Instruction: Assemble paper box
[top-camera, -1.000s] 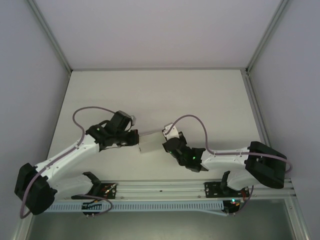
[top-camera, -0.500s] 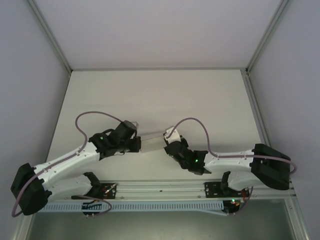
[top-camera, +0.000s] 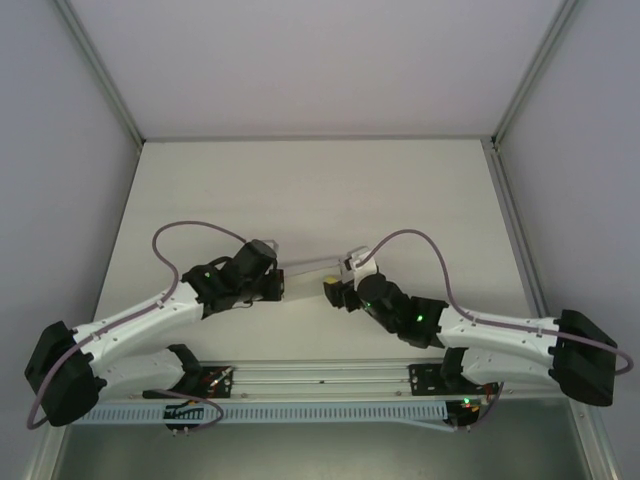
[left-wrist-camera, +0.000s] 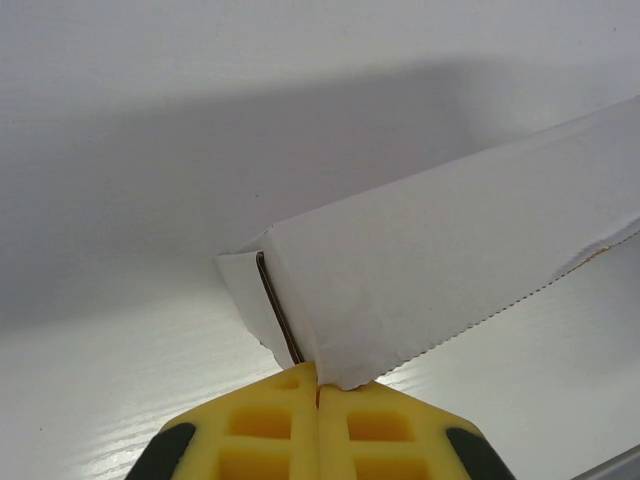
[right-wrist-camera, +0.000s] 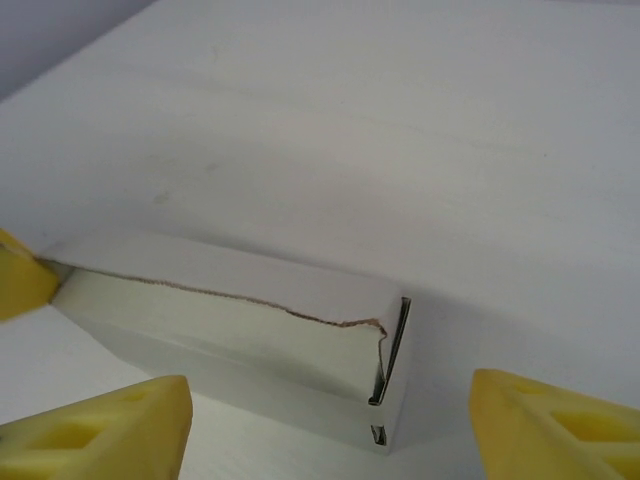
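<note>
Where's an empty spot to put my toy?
The far half of the table, up to the back wall, is bare. The near middle is crowded: the left gripper pinches the paper box, and the right gripper is open at its other end.

Soft, even light — broad grey shadow behind the paper box (left-wrist-camera: 430, 265) (foreground slightly blurred).

Seemingly plain white paper box (right-wrist-camera: 250, 330)
</note>
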